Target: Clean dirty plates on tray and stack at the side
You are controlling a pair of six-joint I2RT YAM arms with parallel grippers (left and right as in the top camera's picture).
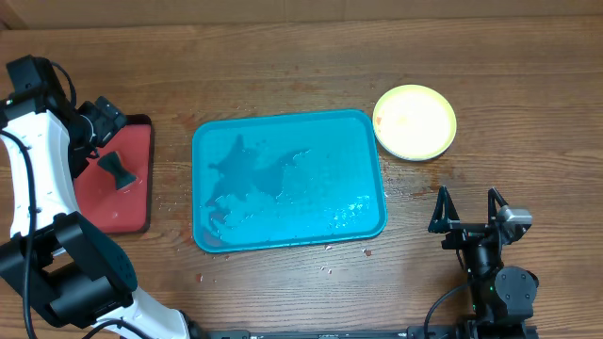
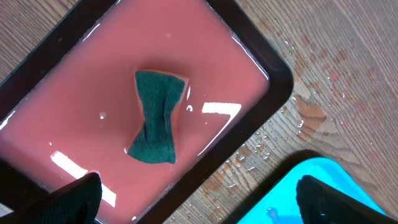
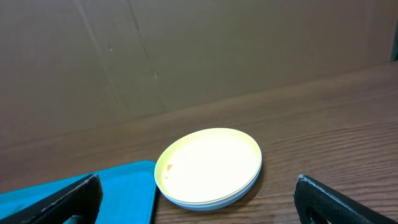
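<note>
The teal-blue tray (image 1: 288,179) lies mid-table, wet, with no plates on it. The plates (image 1: 415,121) sit stacked to the right of the tray's far right corner, the yellow-green one on top; the ones beneath show only as rims in the right wrist view (image 3: 211,168), with a small orange smear near the top plate's left rim. My left gripper (image 2: 199,196) is open and empty, above the red tray. My right gripper (image 1: 468,212) is open and empty at the front right, well short of the stack.
A smaller dark-rimmed red tray (image 1: 122,179) stands at the left and holds a green pinched sponge (image 2: 157,117) in pinkish water. Water drops speckle the wood (image 2: 311,93) between the two trays. A cardboard wall (image 3: 186,50) stands behind the table.
</note>
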